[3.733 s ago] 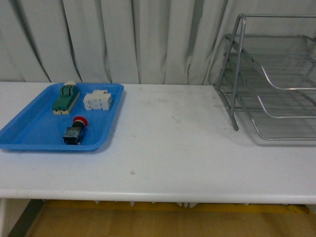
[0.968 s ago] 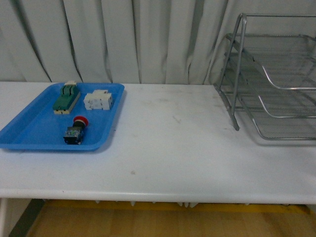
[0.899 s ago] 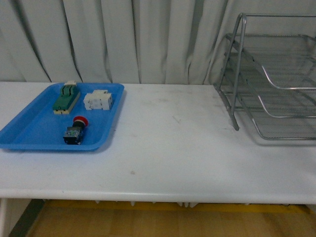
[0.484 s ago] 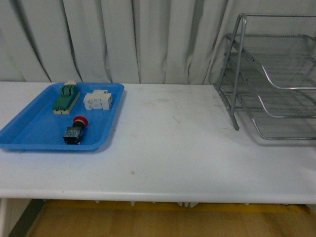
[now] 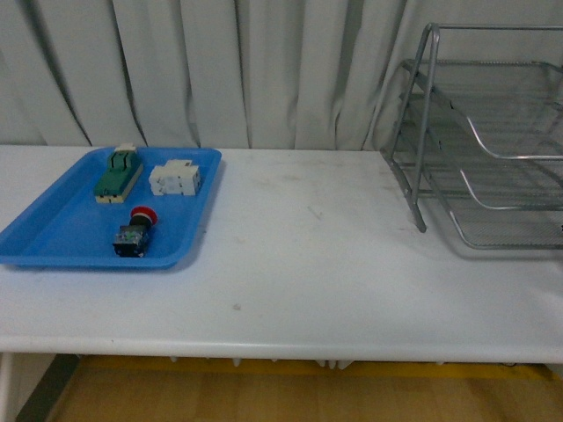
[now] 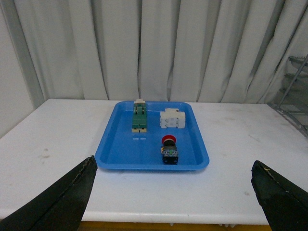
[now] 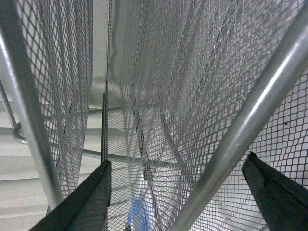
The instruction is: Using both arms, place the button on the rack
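Locate the button [image 5: 136,230] in the blue tray [image 5: 62,230] at the 9 o'clock side of the counter [image 5: 308,264]. It lies on its side near the tray's 6 o'clock rim, red cap toward 12 o'clock. It sits apart from the green and cream switch [image 5: 118,174] and the white terminal block [image 5: 174,178] at the tray's 12 o'clock end, which leaves room to close on it alone. The rack [image 5: 422,132] stands at 3 o'clock, well apart from the tray, which is probably why the task calls for both arms. In the left wrist view, the left pincer [image 6: 173,163] is spread wide and empty, facing the button head-on from the 6 o'clock side. In the right wrist view, the right pincer [image 7: 175,163] is also parted and empty, close against the rack's mesh. No pickup has begun, and neither arm appears in the front view.
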Controlling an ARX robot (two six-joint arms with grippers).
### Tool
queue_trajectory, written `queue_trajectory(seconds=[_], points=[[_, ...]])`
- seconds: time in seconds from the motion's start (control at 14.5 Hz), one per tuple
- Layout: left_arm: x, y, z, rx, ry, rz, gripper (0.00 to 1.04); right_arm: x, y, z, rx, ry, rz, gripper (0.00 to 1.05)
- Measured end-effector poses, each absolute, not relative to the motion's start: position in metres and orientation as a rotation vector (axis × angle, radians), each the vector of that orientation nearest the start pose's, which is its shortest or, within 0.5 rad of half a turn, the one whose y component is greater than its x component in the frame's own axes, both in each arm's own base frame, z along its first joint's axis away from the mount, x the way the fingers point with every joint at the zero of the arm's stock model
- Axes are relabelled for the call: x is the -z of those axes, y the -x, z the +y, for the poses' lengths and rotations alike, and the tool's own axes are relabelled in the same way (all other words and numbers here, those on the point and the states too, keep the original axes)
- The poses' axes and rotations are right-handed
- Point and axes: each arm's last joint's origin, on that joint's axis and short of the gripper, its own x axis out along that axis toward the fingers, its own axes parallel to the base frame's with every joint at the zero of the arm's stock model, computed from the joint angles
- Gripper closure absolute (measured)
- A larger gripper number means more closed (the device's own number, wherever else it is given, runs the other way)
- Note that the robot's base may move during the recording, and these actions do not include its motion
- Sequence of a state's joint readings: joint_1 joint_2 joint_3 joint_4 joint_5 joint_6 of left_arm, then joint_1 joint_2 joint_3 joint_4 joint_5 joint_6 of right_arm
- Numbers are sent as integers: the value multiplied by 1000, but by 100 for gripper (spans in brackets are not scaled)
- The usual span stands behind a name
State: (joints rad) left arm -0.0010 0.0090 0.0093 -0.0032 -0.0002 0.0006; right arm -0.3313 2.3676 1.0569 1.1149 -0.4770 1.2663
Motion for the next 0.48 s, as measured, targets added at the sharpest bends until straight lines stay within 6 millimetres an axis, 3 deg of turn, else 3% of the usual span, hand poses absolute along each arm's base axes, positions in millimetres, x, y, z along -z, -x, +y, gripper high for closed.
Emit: queue_trajectory(seconds=[0.21,0.35,0.48], points=[[-166,-98,0,1,-1,3,7,-48,-405,-124,-9,-1337,257,59],[-166,-98,0,1,-1,3,7,-49,-405,-128,-15,-1329,237,94],[-166,-98,0,1,-1,3,7,-47,-403,-131,-18,-1409,229,101]])
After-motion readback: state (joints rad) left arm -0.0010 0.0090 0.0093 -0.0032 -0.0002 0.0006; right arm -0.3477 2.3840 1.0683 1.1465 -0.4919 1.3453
